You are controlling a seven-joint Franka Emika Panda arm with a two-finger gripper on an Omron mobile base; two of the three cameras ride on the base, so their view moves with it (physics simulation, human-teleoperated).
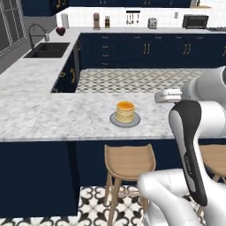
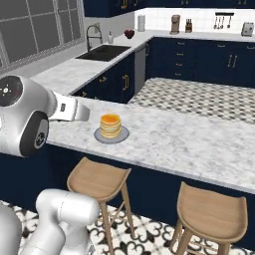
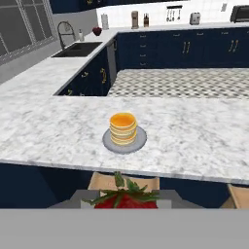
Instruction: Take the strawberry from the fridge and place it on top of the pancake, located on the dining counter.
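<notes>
The strawberry (image 3: 126,199) sits at 6 o'clock in the hand view, red with green leaves on top, and the claw (image 3: 126,203) is clenched on it. The claw's two tips show on either side of the berry. Just past the berry is the near edge of the bench (image 3: 194,141), a long white and grey marble top on a dark blue base. A wooden stool (image 1: 129,161) stands under that edge, and in the right base view a second stool (image 2: 211,211) stands at 5 o'clock. In the middle of the bench is the pancake (image 3: 122,128), a short golden stack on a round grey plate (image 3: 138,142). The berry is apart from the stack, on the near side of it. Farther off, at 11 o'clock, is a dark sink (image 3: 78,49) with a curved tap (image 3: 65,30). At 1 o'clock, far away, is a toaster (image 3: 195,18).
</notes>
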